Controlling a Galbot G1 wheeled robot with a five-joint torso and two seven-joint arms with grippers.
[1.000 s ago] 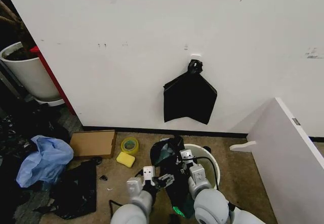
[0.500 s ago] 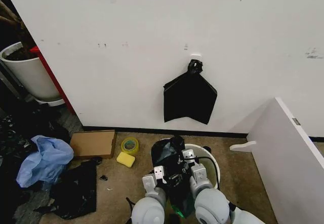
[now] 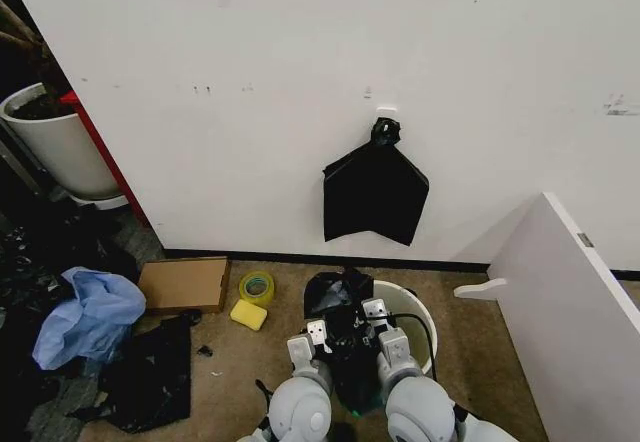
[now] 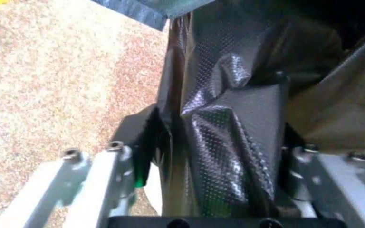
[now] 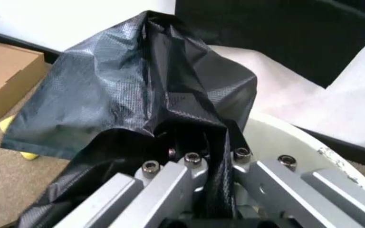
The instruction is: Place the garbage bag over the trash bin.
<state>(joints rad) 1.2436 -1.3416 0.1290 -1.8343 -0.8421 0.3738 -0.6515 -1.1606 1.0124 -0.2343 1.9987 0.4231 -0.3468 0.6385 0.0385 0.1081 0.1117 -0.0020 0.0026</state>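
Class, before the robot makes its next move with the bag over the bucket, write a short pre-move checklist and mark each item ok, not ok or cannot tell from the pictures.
1. Left gripper has the garbage bag: not ok, film is between its fingers but not yet clamped in the left wrist view.
2. Right gripper has the bag: ok, film is pinched between its fingers.
3. Bag mouth spread open: not ok, it is bunched between the two grippers.
4. Bag around the trash bin rim: not ok, the right side of the rim is bare.
5. Bin upright on the floor: ok.
6. Bag free of tears: cannot tell.
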